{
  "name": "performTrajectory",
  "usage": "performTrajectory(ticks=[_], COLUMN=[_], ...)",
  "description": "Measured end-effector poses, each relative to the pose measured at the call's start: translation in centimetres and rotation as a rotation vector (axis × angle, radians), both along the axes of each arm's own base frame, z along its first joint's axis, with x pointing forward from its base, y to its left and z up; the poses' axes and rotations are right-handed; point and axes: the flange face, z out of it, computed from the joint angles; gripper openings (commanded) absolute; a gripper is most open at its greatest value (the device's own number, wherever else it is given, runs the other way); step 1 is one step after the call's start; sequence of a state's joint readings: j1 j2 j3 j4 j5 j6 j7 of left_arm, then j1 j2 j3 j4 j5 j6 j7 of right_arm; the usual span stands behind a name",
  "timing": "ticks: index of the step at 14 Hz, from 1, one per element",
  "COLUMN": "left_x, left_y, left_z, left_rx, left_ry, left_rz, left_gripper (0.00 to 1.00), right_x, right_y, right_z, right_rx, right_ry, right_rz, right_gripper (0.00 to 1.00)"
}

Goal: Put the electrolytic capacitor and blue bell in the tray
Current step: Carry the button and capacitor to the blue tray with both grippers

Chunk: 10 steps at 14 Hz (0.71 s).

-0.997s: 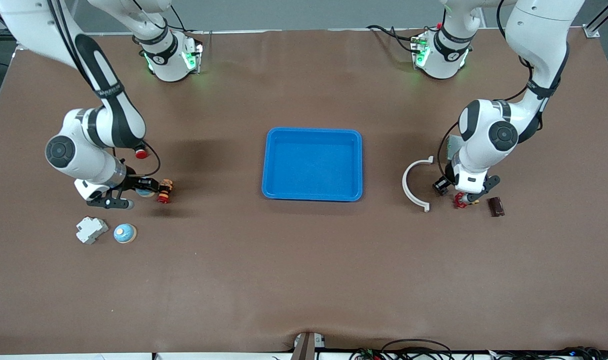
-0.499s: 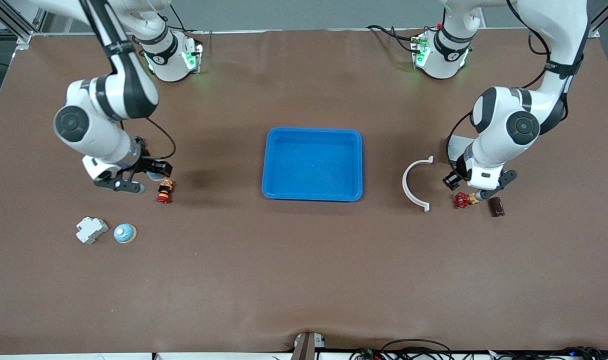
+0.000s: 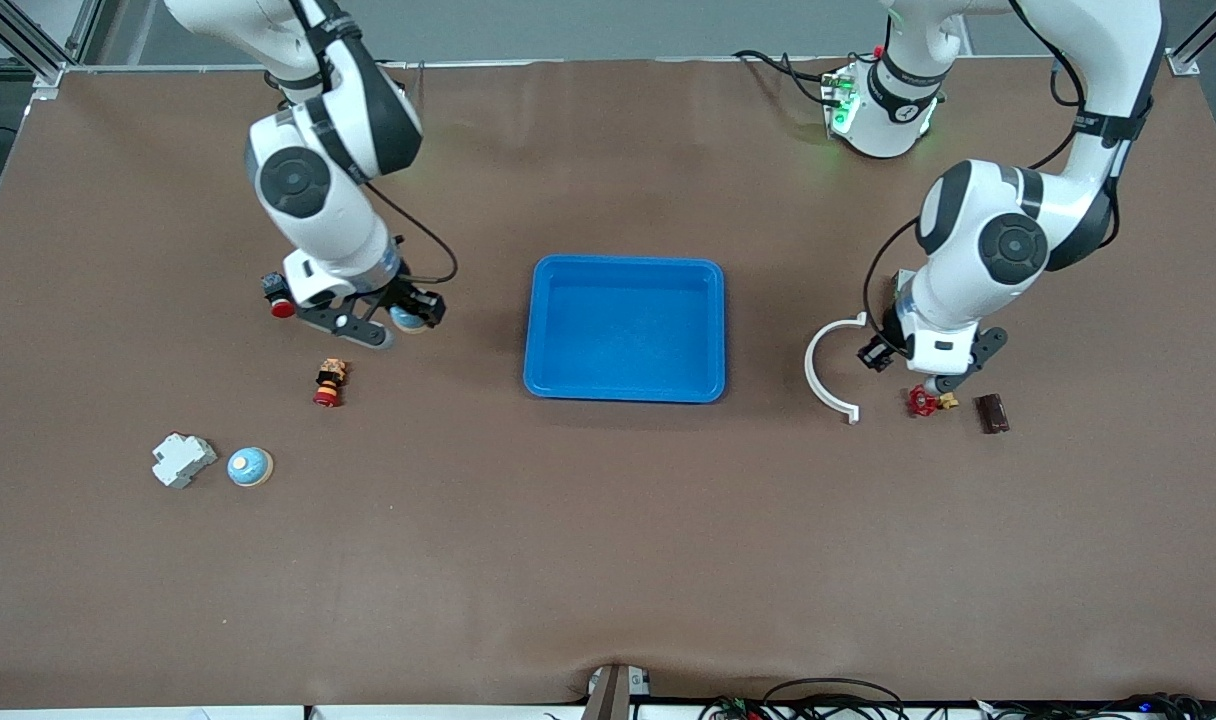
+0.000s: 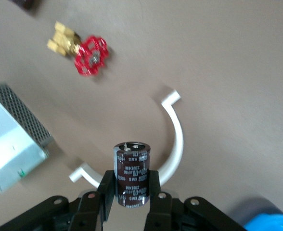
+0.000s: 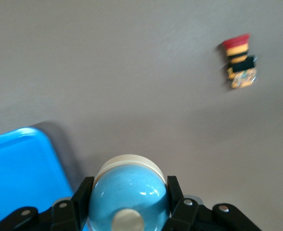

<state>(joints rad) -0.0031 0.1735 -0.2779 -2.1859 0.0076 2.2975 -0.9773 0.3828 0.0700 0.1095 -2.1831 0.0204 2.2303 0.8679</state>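
The bright-blue tray [image 3: 624, 262] lies empty at mid table; its corner shows in the right wrist view [image 5: 16, 168] and the left wrist view [image 4: 271, 224]. My right gripper [image 3: 405, 320] [image 5: 128, 192] is shut on a blue bell [image 3: 406, 317] [image 5: 128, 199] and holds it over bare table beside the tray, toward the right arm's end. My left gripper [image 3: 876, 353] [image 4: 130, 185] is shut on a dark electrolytic capacitor [image 3: 874, 356] [image 4: 130, 171] and holds it upright over the white curved piece [image 3: 830, 365] [image 4: 176, 139].
A second blue bell [image 3: 250, 466] and a grey-white part [image 3: 182, 459] lie toward the right arm's end, with a red-and-yellow push button [image 3: 329, 382] [image 5: 238, 62]. A red valve [image 3: 923, 401] [image 4: 89, 54], a dark brown block [image 3: 992, 413] and a grey metal box [image 4: 11, 139] lie under the left arm.
My right gripper has risen with the blue bell and moved toward the tray. My left gripper has lifted the capacitor off the table and drifted toward the white curved piece.
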Motion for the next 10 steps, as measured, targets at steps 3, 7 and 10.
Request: performTrajectory(ticks=[3,7,10], left_x=[-0.6,-1.7,-2.0], left_y=[-4.9,-10.7,-14.4], left_z=[1.9,1.9,-0.2], left_rx=[-0.004,-0.014,-0.02], left_ry=[0.009,0.021,0.06], left_rz=[0.037,0.098,0.146], left_gripper=[0.0,0.0,0.0], right_x=[-1.8,-3.6,-5.1], right_y=[4.1,7.9,10.6], right_z=[0.6,-0.4,-2.6], right_rx=[0.019,0.042,0.044], right_ry=[-0.033,-0.054,-0.045], right_rz=[-0.065,-0.135,-0.178], right_gripper=[0.0,0.0,0.0])
